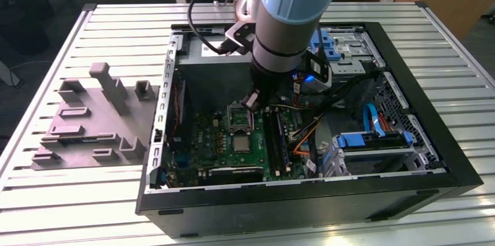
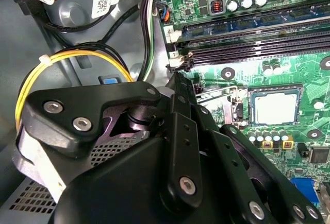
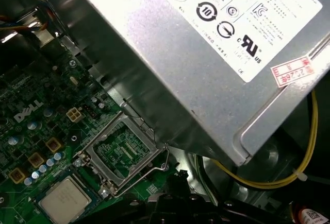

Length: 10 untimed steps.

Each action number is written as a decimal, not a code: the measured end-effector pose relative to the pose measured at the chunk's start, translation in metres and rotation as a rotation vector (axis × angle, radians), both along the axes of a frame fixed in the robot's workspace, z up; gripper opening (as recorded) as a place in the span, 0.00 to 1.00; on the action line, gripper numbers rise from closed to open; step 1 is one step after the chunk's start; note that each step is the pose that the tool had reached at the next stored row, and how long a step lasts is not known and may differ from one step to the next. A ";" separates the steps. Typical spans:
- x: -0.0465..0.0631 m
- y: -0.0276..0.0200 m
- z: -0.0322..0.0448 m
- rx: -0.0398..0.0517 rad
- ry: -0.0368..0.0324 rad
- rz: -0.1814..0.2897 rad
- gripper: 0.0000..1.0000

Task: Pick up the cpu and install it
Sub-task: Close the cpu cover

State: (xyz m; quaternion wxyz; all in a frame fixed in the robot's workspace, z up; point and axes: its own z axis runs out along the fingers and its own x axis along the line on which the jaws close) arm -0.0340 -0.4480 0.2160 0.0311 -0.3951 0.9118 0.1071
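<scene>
The cpu (image 1: 243, 143) is a small pale silver square lying flat in a dark-rimmed seat on the green motherboard (image 1: 208, 136) inside the open computer case. Both wrist views show it too, the cpu (image 2: 273, 105) and the cpu (image 3: 64, 201). Right beside it the hinged socket frame (image 3: 121, 149) stands swung open, its wire lever (image 3: 166, 158) raised. My gripper (image 1: 251, 102) hangs just above the board, beyond that frame from the chip. Its black fingers meet in one tip, the gripper (image 2: 178, 80) shut with nothing held, close to the lever (image 2: 216, 95).
A grey power-supply box (image 3: 206, 54) sits close beside the gripper, with yellow wires (image 2: 67, 59) curling past it. Memory slots (image 2: 247, 41) run along the board. Drive bays with blue cables (image 1: 371, 136) fill the case on the exterior view's right. A grey fixture (image 1: 89, 118) stands outside on the slatted table.
</scene>
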 end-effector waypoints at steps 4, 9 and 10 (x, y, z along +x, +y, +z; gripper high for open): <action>0.000 0.0000 -0.0007 0.0001 0.0000 0.000 0.11; 0.000 0.0007 -0.0017 0.0003 -0.0001 -0.024 0.11; 0.000 0.0010 -0.0020 0.0004 -0.0001 -0.026 0.11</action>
